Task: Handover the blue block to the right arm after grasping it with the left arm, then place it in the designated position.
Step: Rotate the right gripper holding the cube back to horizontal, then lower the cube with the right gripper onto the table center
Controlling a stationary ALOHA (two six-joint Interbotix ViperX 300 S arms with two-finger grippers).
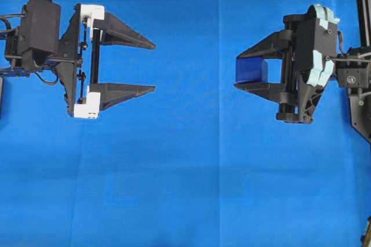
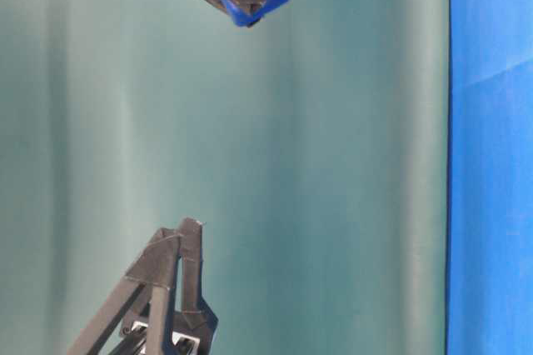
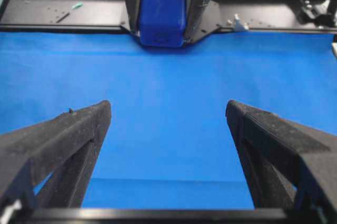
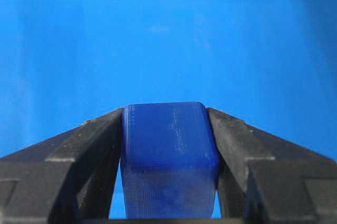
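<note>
The right gripper point(image 1: 239, 72) clamps the block point(image 1: 251, 70) between its two fingers, above the cloth point(image 1: 185, 189). From overhead the upper finger covers part of the block; the right wrist view cuts off its lower end. The left gripper point(image 1: 152, 67) stands wide apart, holding nothing, well away from the block. The table-level view shows only fingertips; both arms run off frame.
</note>
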